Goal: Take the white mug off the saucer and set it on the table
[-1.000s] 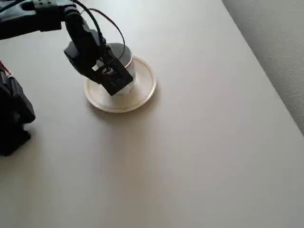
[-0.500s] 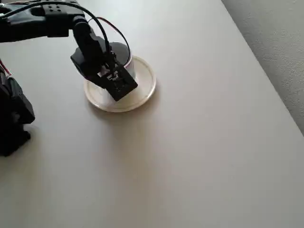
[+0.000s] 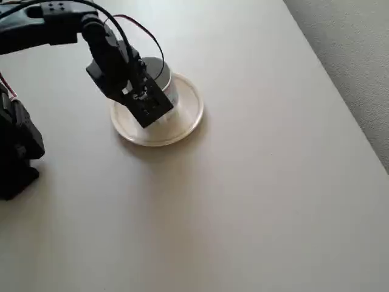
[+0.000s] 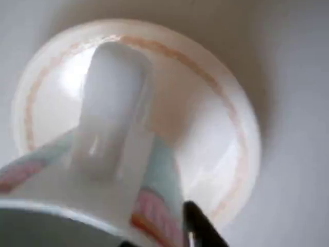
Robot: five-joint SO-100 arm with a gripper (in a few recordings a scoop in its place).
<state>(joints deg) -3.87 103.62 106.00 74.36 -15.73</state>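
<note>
We see the white mug (image 3: 161, 76) over the saucer (image 3: 185, 121), near the table's (image 3: 255, 201) far left corner. The gripper (image 3: 149, 103) covers it from above; we cannot tell whether its jaws grasp the mug.

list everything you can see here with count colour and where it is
white mug: one, white with bluish and pink print, on the saucer, partly under the gripper; its handle fills the wrist view
saucer: one, cream-white, on the table in the upper left of the overhead view
table: one, beige-grey, filling most of the overhead view
floor: grey, textured, beyond the table's right edge
gripper: one, black, down at the mug; whether it is closed cannot be told
arms: two, black, one reaching in from the upper left, another at the left edge
</note>
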